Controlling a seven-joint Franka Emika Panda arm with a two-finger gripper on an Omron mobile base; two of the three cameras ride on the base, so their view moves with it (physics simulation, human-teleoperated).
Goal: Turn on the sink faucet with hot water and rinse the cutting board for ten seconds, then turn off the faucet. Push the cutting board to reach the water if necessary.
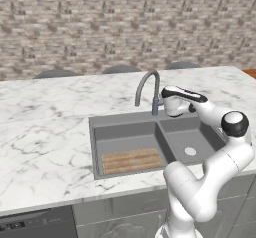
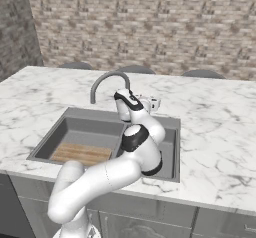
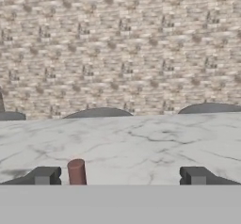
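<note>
Sink [image 1: 127,125]: dark grey, rectangular, two basins split by a centre divider, set into a white marble counter [image 1: 45,132] veined in grey; a round pale drain [image 1: 190,151] sits in the basin on the arm's side. Cutting board [image 1: 132,161]: flat, light-tan wood with lengthwise slat grooves, lying flat on the floor of the other basin, against the sink's near wall, nearly as wide as that basin; seen again from the right base view [image 2: 81,153]. Faucet [image 1: 148,86]: slim grey metal gooseneck, rising from the sink's back rim near the divider and arching over toward the board's basin; its mouth hangs well above the basin floor and no stream shows beneath it. Lever handle [image 3: 76,172]: short reddish cylinder, upright in the hand view, standing just inside the left finger. Gripper [image 3: 120,176]: fingers spread wide apart, nothing between them but the lever near one side; whether they touch it cannot be told. In the left base view the gripper [image 1: 165,104] sits at the sink's back rim just beside the faucet base. Beyond the sink: brick wall [image 1: 125,22] and rounded grey chair backs [image 1: 121,69] past the counter's far edge.
</note>
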